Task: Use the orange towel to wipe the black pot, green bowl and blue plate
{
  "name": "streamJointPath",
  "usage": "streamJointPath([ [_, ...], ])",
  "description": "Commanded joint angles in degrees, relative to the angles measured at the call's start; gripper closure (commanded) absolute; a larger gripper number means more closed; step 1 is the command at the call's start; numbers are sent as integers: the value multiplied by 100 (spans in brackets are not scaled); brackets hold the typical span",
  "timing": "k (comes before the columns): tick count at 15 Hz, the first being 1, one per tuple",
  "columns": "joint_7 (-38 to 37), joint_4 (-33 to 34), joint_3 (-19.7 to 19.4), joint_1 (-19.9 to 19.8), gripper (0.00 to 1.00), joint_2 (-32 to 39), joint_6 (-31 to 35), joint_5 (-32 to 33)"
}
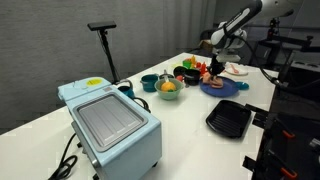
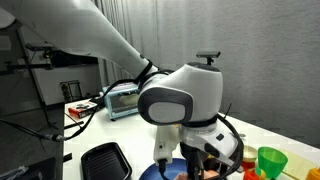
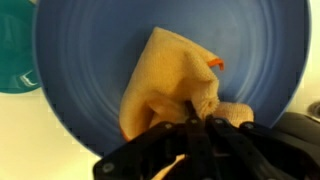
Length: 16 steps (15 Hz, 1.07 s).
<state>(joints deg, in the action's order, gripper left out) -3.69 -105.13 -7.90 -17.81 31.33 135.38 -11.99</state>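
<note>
My gripper (image 3: 196, 121) is shut on the orange towel (image 3: 165, 72) and presses it onto the blue plate (image 3: 85, 60), which fills the wrist view. In an exterior view the gripper (image 1: 213, 70) is low over the blue plate (image 1: 224, 88) at the far end of the white table. In an exterior view the arm hides most of the plate (image 2: 158, 171). A green bowl (image 1: 191, 76) and a dark pot (image 1: 181, 70) stand just beside the plate. A green vessel (image 2: 271, 160) shows close to the gripper.
A light-blue toaster oven (image 1: 110, 122) stands at the near end of the table, also seen in an exterior view (image 2: 122, 98). A teal cup (image 1: 148, 82) and a bowl of fruit (image 1: 168, 90) are mid-table. A black grill pan (image 1: 229, 119) lies at the table edge.
</note>
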Motion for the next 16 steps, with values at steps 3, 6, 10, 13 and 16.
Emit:
streamJointPath([
  [3, 525, -573, 428, 87, 99, -385, 302, -302],
  [6, 803, -911, 567, 144, 99, -556, 185, -250],
  [10, 1171, -1329, 541, 208, 99, -860, -86, -53],
  [13, 1202, -1478, 310, 277, 99, -893, -148, 325],
  [16, 1350, -1704, -124, 74, 99, -1194, -358, 782],
])
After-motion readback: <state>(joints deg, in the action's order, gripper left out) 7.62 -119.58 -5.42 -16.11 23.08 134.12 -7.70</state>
